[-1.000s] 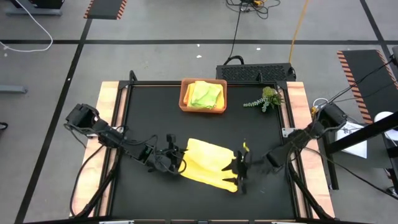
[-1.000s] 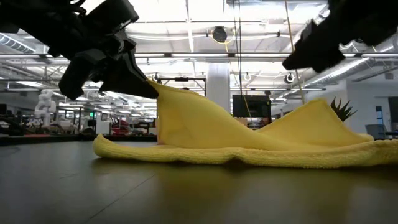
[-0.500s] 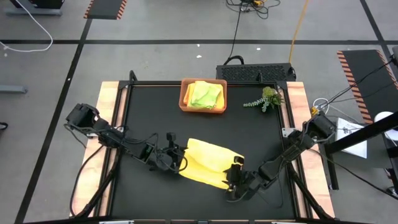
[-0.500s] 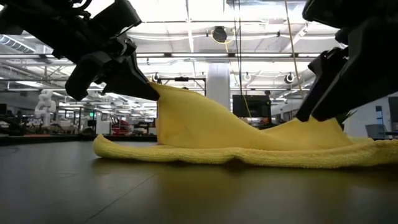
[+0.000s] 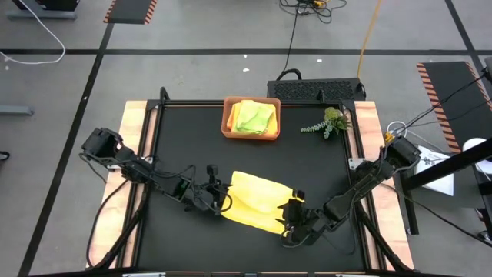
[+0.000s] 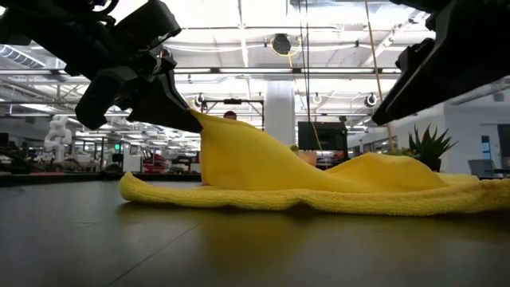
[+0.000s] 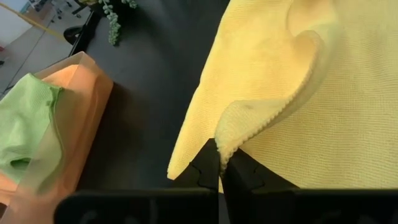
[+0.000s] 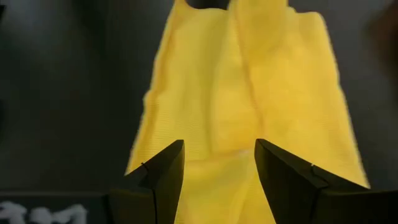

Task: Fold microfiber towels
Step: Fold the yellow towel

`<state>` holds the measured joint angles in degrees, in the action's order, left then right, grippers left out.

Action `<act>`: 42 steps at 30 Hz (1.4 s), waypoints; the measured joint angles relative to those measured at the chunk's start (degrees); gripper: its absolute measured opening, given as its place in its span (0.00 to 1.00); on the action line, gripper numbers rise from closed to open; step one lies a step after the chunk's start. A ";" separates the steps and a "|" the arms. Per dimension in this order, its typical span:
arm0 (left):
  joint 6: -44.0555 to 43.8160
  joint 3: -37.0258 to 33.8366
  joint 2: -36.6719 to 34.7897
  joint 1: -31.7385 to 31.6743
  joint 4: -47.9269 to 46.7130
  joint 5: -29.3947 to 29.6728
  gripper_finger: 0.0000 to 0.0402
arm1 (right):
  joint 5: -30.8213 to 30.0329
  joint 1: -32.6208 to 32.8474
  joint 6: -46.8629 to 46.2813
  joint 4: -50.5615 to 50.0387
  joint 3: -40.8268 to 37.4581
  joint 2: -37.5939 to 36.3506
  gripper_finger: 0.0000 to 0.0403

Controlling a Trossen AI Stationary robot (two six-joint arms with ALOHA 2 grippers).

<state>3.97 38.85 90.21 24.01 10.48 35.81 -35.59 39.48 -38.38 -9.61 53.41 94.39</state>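
- Left gripper (image 5: pixel 217 198) is clamped tight on the left edge of the yellow towel (image 5: pixel 260 202), its fingers (image 7: pixel 208 167) pinching a raised fold of cloth, as the left wrist view shows plainly.
- Seen from table height, that pinched edge is lifted off the black table (image 5: pixel 307 169) into a peak at the left gripper (image 6: pixel 187 119), and the rest of the yellow towel (image 6: pixel 319 187) slopes down, then rises in a lower hump toward the right.
- Right gripper (image 5: pixel 290 214) sits at the towel's near right corner, jaws spread wide, nothing between them; the right wrist view shows its two fingers (image 8: pixel 165 171) parted over the cloth's edge.
- Yellow towel lies in the near middle of the table, between the two grippers, slightly rumpled.
- Far side of the table: an orange-brown tray (image 5: pixel 227 123) holds a lime green towel (image 5: pixel 255 118) with another yellow cloth (image 5: pixel 238 108) tucked at its far left.
- Tray shows again in the left wrist view (image 7: pixel 93 112), the green towel (image 7: pixel 25 124) inside it.
- Small green plant sprig (image 5: pixel 329 123) rests on the far right of the table, right of the tray and well apart from the yellow towel.
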 joint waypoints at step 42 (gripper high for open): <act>-1.77 0.01 0.00 0.00 -1.40 -0.37 0.01 | -4.91 1.51 6.47 0.94 -0.07 7.19 0.12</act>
<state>2.20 38.85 90.21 24.01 9.08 35.44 -40.50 40.99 -31.92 -8.67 53.34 101.58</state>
